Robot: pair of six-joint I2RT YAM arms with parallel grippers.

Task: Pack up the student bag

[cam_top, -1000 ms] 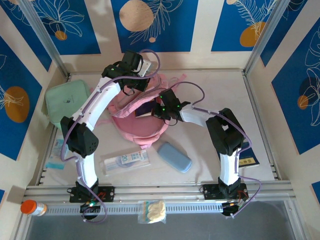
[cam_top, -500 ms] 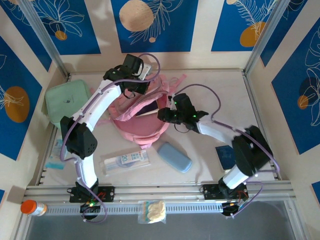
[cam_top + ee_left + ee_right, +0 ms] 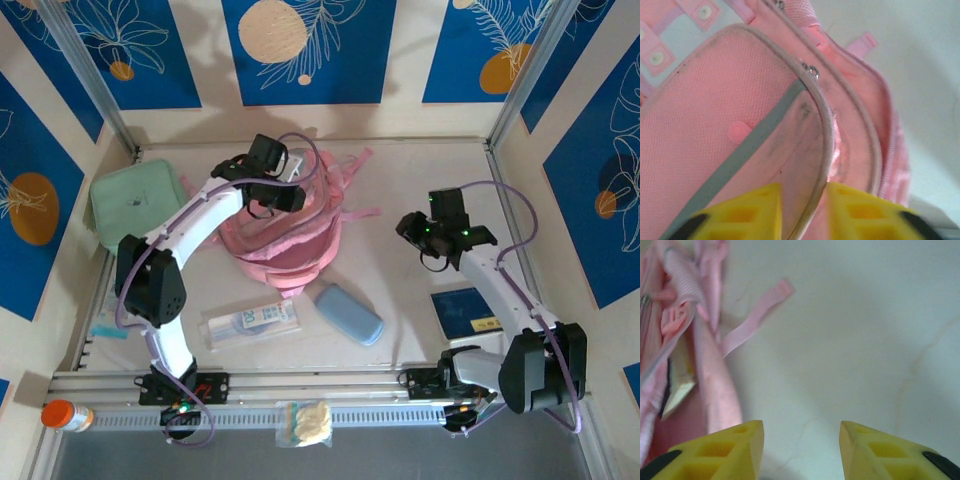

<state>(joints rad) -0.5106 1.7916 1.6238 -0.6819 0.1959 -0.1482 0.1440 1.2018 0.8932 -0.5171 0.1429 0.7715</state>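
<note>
Bag: a big soft pink backpack [image 3: 285, 240] that lay slumped on the table [image 3: 400, 180], towards the far side and left of the middle, with the green case [image 3: 135, 205] off to its left.
Fabric: in my left wrist view, a pink woven panel crossed by one grey stripe and rimmed with pale piping; it looked scuffed and greyish near the rim.
Zip: a small metal zip pull [image 3: 813, 71] sat on the piped rim, and a line of pink zip teeth ran down the bag's side.
Straps: loose pink ones trailed off the far end, and one strap [image 3: 757, 315] lay flat on the bare table.
Left gripper [image 3: 804, 202]: over the bag's far end, my yellow fingers stood apart with the piped rim passing between them; I could not tell whether they touched it.
Right gripper [image 3: 800, 437]: spread wide above bare table, well to the right of the bag, holding nothing.
Near the bag: a blue pouch [image 3: 348, 313] lay just beside its near end.
</note>
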